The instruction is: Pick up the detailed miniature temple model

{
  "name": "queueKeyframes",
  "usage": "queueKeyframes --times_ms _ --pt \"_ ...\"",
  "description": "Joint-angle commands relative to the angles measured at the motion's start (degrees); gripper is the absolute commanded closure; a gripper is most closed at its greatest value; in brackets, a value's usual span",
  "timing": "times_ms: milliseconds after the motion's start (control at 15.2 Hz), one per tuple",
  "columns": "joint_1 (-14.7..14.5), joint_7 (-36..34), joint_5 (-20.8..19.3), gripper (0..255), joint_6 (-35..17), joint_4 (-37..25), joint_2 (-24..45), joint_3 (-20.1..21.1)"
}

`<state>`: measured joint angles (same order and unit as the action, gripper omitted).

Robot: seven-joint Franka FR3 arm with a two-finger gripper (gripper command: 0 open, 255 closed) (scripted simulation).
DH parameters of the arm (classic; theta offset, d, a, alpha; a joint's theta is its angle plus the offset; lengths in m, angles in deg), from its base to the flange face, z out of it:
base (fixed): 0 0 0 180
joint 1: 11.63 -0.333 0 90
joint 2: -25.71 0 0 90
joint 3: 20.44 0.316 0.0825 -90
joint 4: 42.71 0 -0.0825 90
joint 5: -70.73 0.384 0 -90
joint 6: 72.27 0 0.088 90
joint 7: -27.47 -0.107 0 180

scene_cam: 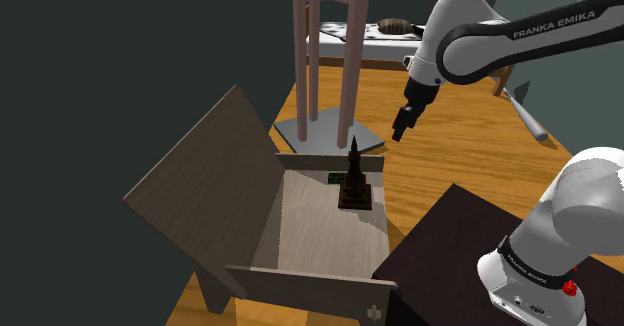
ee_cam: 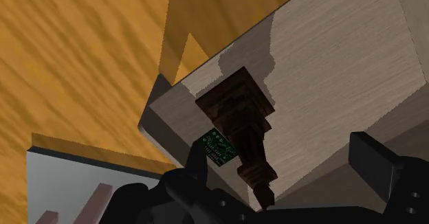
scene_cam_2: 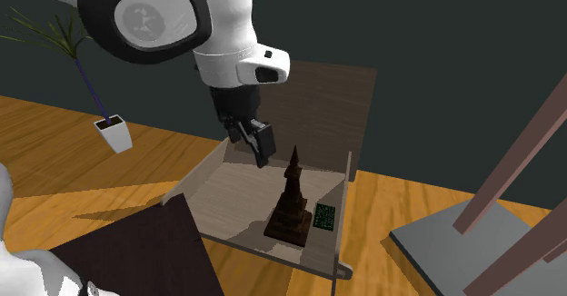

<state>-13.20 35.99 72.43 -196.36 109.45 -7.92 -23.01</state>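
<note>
The temple model (scene_cam: 355, 182) is a dark brown tiered tower with a thin spire. It stands upright on its square base in a far corner of an open wooden box (scene_cam: 312, 282). My gripper (scene_cam: 400, 130) hangs in the air above it, toward the shoulder view's right, open and holding nothing. In the second exterior view the gripper (scene_cam_2: 262, 145) hovers over the box (scene_cam_2: 259, 247), just left of the temple's (scene_cam_2: 291, 202) spire and not touching it. In the wrist view the temple (ee_cam: 242, 123) lies ahead of the open gripper (ee_cam: 285, 173), nearer one finger (ee_cam: 194, 166).
A small green circuit board (scene_cam: 335, 179) lies beside the temple's base. The box's tall panel (scene_cam: 205, 189) rises at the shoulder view's left. Pink wooden legs (scene_cam: 330, 54) stand on a grey plate (scene_cam: 318, 132) behind the box. My dark stand (scene_cam: 455, 236) is close by, with a potted plant (scene_cam_2: 114, 133) farther off.
</note>
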Motion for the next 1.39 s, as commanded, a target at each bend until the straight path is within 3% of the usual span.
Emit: queueKeyframes --times_ms 0,396,528,660,726,990,1254,1320 --pt "-0.66 1.85 1.4 0 -6.34 1.11 3.3 -1.28" --pt "-5.6 10.32 10.05 0 -24.16 0.91 16.65 -5.82" --pt "-8.44 15.32 15.71 0 -29.21 -0.36 21.68 -7.85" --pt "-11.6 22.27 23.84 0 -33.32 -2.41 26.89 -9.77" --pt "-13.02 26.56 28.91 0 -34.89 -3.77 29.55 -10.45" --pt "-13.56 30.53 33.56 0 -36.81 -3.96 32.11 -10.24" --pt "-14.17 37.27 41.46 0 -39.21 -4.65 36.06 -9.64" --pt "-14.08 37.26 41.45 0 -39.21 -4.65 36.06 -9.56"
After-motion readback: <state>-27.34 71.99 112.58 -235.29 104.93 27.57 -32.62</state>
